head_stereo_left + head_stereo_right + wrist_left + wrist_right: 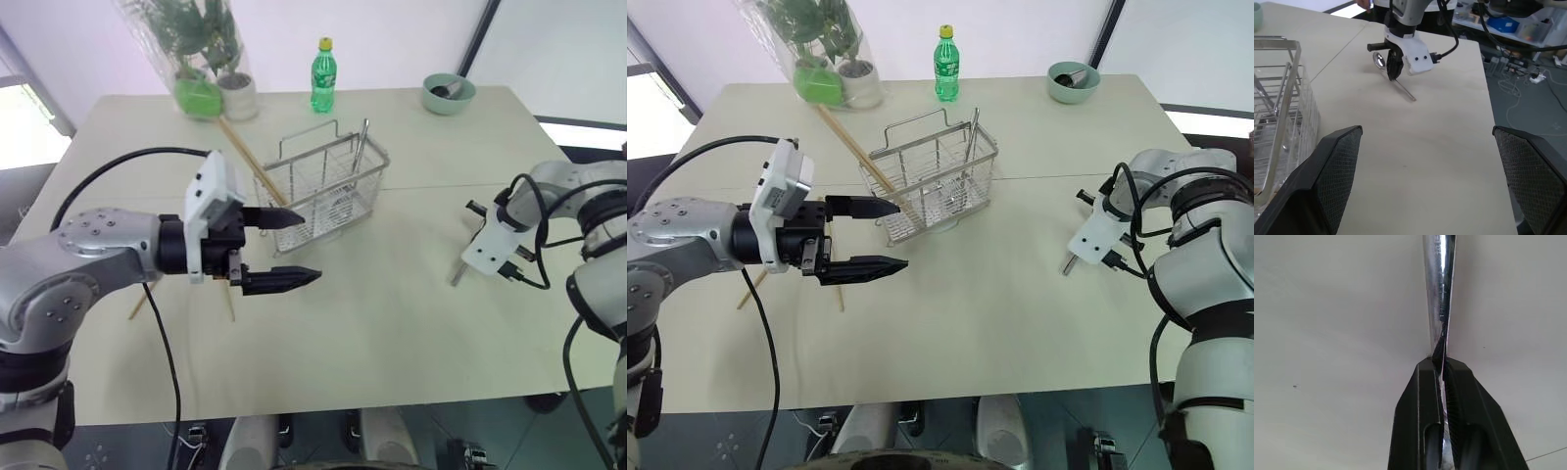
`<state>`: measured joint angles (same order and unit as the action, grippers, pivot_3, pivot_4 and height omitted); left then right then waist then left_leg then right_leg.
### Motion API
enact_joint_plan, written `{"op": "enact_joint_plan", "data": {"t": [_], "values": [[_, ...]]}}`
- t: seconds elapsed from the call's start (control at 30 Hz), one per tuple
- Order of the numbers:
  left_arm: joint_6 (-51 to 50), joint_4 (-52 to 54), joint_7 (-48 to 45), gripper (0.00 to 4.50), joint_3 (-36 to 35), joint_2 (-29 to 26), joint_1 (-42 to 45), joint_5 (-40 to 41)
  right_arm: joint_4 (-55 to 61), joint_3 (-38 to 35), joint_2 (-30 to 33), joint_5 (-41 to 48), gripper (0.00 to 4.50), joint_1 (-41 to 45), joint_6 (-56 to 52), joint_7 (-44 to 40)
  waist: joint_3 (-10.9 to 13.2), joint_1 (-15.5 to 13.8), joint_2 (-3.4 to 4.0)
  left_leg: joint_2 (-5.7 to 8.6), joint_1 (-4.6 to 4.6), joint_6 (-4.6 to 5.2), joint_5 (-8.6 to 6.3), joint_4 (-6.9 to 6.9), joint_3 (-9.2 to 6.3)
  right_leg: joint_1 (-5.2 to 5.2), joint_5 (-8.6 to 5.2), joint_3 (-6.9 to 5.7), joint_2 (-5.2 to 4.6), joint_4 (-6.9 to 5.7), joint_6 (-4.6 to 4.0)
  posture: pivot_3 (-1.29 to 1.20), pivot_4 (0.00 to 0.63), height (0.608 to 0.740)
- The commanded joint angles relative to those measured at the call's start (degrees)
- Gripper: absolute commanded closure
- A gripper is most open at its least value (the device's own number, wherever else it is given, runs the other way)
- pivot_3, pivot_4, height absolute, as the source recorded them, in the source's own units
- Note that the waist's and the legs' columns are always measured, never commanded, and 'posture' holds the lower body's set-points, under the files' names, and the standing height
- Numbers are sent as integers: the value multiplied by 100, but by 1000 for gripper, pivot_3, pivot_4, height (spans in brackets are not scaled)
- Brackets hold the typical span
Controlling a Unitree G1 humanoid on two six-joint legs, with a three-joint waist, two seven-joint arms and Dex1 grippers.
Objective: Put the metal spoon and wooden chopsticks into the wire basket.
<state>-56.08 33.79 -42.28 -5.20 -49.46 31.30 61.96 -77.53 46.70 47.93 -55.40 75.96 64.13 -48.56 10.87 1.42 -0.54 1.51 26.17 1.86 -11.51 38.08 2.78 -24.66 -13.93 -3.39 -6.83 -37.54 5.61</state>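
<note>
**Right gripper clamps the spoon on the table**

Over on the robot's right, the right gripper (pixel 1393 73) points steeply down at the pale table (pixel 392 284), its two black fingers (pixel 1420 421) pressed together on the handle of the metal spoon (pixel 1393 82). The spoon lies flat on the tabletop, well apart from the wire basket (pixel 328 186), with its round bowl beside the gripper and its thin handle running out past the fingertips.

The left gripper (pixel 284 250) hangs above the table just in front of the basket, jaws spread wide and holding nothing.

The basket stands near the table's middle, with a metal utensil (pixel 361 147) upright inside it. Two wooden chopsticks (pixel 250 162) lean inside it over its left end, one end toward the wrapped potted plant (pixel 201 59). A green bottle (pixel 323 75) and a pale green bowl (pixel 449 94) stand along the far edge
</note>
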Motion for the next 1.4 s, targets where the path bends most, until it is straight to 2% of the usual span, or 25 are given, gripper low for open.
{"op": "enact_joint_plan", "data": {"t": [0.03, 0.1, 0.2, 0.27, 0.33, 0.43, 0.53, 0.63, 0.73, 0.83, 0.93, 1.2, 1.4], "values": [[106, -41, -11, 0, -140, -23, 132, -29, -30, -272, 4, 353, 4451, -110, 112, -19, 0, -5, 0, 0, 0, 0, 0, 0, 0, 0, 0, 0, 0, 0, 0, 0, 150, 684], [169, -97, -42, 0, -137, -26, 149, -116, -97, -572, -12, 778, 4451, -191, 252, -481, 0, -12, 0, 0, 0, 0, 0, 0, 1, 1, 1, 0, 0, 0, -1, 0, 150, 684], [307, -290, -164, 0, -159, -67, 200, -318, -233, -1466, -180, 2025, 4451, -406, 354, -1956, 1, -4, 0, -2, -2, 2, 1, 0, 1, 2, 1, 0, 3, 0, 0, 0, 150, 684], [401, -494, -247, 0, -191, -87, 302, -460, -91, -2260, -388, 3260, 4451, -657, -29, -3480, 1, 0, 0, -5, -9, 12, 7, -1, 2, 9, 2, -1, 6, 0, 1, 0, 150, 684], [488, -717, -333, 0, -219, -97, 419, -590, 645, -2388, -413, 4609, 4451, -1096, -847, -4300, 4, -20, -2, -8, -19, 14, 7, -1, 3, 20, 3, -1, 6, 1, 4, 0, 150, 684], [661, -1067, -514, 0, -190, -122, 625, -845, 3860, -1627, 581, 7128, 4451, -2290, -3347, -4394, 14, -122, 10, -6, -16, 21, 3, 3, -2, 22, 9, 1, -13, -1, 13, 0, 150, 684], [839, -1382, -689, 0, -99, -122, 818, -1117, 6105, -2046, 1135, 8674, 4451, -2785, -5952, -4394, 21, -163, 23, -1, 7, 48, -31, 4, -5, -4, 1, -2, -37, -2, -1, 0, 150, 684], [956, -1621, -858, 0, -7, -73, 987, -1330, 7056, -2787, 1126, 9771, 4451, -2596, -8291, -3991, 21, -81, 23, -5, 19, 40, -28, 5, -3, -22, 9, -3, -40, -2, -13, 0, 150, 684], [1076, -1826, -1020, 0, 87, 5, 1136, -1544, 7089, -3502, 779, 10532, 4451, -2024, -9932, -3139, 21, -70, 23, -6, 24, 38, -30, 2, -2, -33, 9, -6, -43, -1, -13, 0, 150, 684], [1155, -1952, -1120, 0, 130, 85, 1225, -1674, 6732, -4036, 249, 10610, 4451, -1487, -10618, -2308, 20, -78, 22, -5, 31, 37, -31, -6, 5, -44, 11, -7, -50, 4, -16, 0, 150, 684], [1179, -1988, -1148, 0, 138, 193, 1272, -1742, 6087, -4329, -358, 10081, 4451, -1029, -10420, -1565, 20, -77, 21, -5, 46, 38, -31, -7, 7, -56, 15, -12, -51, 12, -19, 0, 150, 684], [1114, -1889, -996, 0, -34, 347, 1274, -1780, 4703, -4501, -1493, 8655, 4451, -642, -9016, -582, 20, -66, 21, 2, 88, 49, -25, 5, 15, -79, 45, -24, -50, 19, 11, 0, 150, 684], [968, -1695, -807, 0, -251, 286, 1188, -1648, 3677, -4669, -1945, 8046, 4451, -489, -8022, -388, 21, -66, 21, -1, 87, 51, -15, 5, 13, -78, 50, -31, -24, 15, 21, 0, 150, 684]]}}
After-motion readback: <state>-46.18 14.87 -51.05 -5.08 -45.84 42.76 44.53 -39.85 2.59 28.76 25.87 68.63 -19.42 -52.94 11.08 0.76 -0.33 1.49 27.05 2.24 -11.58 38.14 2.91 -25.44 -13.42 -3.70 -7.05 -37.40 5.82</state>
